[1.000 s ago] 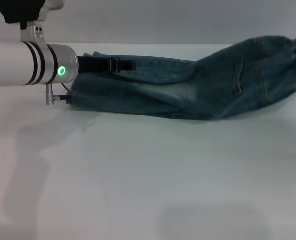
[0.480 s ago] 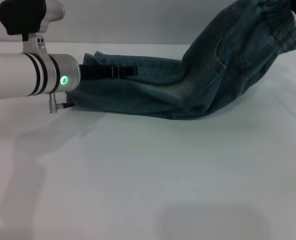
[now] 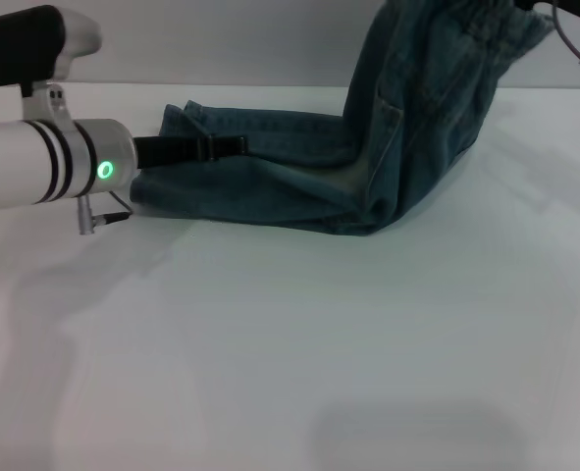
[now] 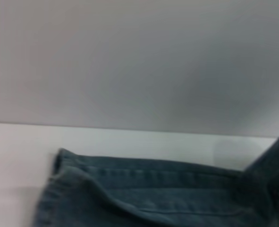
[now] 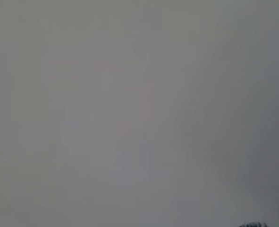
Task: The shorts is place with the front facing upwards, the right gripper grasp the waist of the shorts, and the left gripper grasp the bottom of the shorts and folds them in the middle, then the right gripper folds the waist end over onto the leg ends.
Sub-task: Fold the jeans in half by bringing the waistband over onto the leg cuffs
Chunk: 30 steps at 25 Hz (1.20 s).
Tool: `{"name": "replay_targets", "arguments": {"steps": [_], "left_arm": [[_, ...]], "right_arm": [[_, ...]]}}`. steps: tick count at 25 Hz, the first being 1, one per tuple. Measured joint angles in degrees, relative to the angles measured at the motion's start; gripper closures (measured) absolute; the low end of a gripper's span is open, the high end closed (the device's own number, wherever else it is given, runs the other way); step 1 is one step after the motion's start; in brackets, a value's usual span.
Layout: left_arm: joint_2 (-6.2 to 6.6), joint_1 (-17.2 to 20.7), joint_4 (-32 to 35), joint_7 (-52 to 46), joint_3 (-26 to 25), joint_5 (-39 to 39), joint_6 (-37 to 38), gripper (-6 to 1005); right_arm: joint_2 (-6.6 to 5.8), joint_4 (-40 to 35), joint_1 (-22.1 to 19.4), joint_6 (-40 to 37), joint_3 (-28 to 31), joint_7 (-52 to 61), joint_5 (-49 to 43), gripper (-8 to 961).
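The blue-green denim shorts [image 3: 299, 182] lie folded lengthwise along the back of the white table. The leg ends [image 3: 177, 123] rest flat at the left, and their stitched hem [image 4: 63, 165] also shows in the left wrist view. The gathered waist of the shorts [image 3: 471, 22] is lifted high at the top right, so the cloth hangs steeply down to the table. My right gripper [image 3: 535, 6] shows only as a dark edge at the top of the head view, shut on the waist. My left gripper [image 3: 233, 147] reaches low over the leg ends from the left.
The white table [image 3: 270, 343] stretches wide in front of the shorts. A grey wall stands behind the table. A black cable [image 3: 576, 44] hangs at the upper right. The right wrist view shows only blank grey.
The right gripper has raised the waist end still higher and carried it leftward. The left arm has drawn back a little to the left.
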Motion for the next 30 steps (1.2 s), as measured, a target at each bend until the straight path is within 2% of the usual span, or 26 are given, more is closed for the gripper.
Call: {"name": "replay_targets", "arguments": {"steps": [8, 11, 14, 21, 30], "left_arm": [[0.2, 7.1, 5.2, 0.0, -1.1, 0.0, 3.9, 183], [0.19, 7.4, 5.6, 0.0, -1.0, 0.0, 4.0, 183], [-0.04, 6.7, 5.5, 0.0, 0.6, -0.6, 4.5, 183], [-0.14, 2.6, 2.5, -0.1, 9.6, -5.2, 9.5, 184], [-0.28, -1.9, 0.1, -0.1, 19.5, -11.4, 12.5, 184]], "right_arm": [[-0.14, 0.4, 4.9, -3.1, -4.5, 0.3, -0.5, 951], [-0.16, 0.5, 6.1, -3.5, -5.1, 0.4, -0.8, 950], [0.05, 0.5, 7.5, -3.6, -5.9, 0.5, -1.0, 950], [0.63, -0.4, 9.5, -3.4, -8.1, 1.0, -0.8, 951], [1.32, 0.0, 11.7, -4.5, -10.3, 1.2, -0.3, 950]]}}
